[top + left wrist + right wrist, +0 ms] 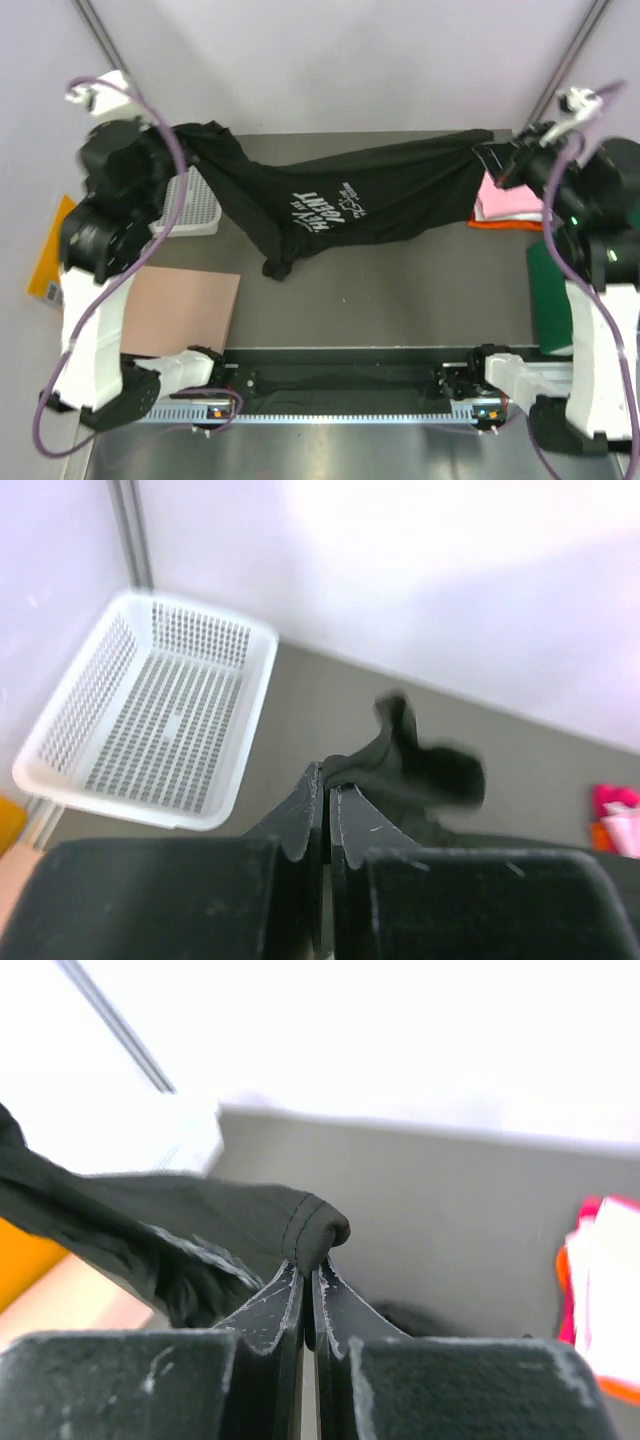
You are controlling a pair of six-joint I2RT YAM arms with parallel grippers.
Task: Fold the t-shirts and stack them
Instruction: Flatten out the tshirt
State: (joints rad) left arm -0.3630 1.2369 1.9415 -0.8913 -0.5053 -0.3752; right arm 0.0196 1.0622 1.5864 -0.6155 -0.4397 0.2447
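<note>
The black t-shirt (340,200) with white lettering hangs stretched between both grippers above the table, sagging in the middle with a sleeve drooping to the table. My left gripper (185,135) is shut on its left end; the cloth (405,770) bunches at the fingertips in the left wrist view. My right gripper (500,160) is shut on its right end; a hemmed fold (310,1228) sticks out of the jaws in the right wrist view. Folded pink, white and orange tees (505,205) lie stacked at the right, also in the right wrist view (605,1280).
A white mesh basket (190,205) sits at the back left, under the left gripper, and shows in the left wrist view (150,720). A tan board (180,305) lies at the front left. A green folder (545,295) lies at the right edge. An orange item (50,255) is off the left side.
</note>
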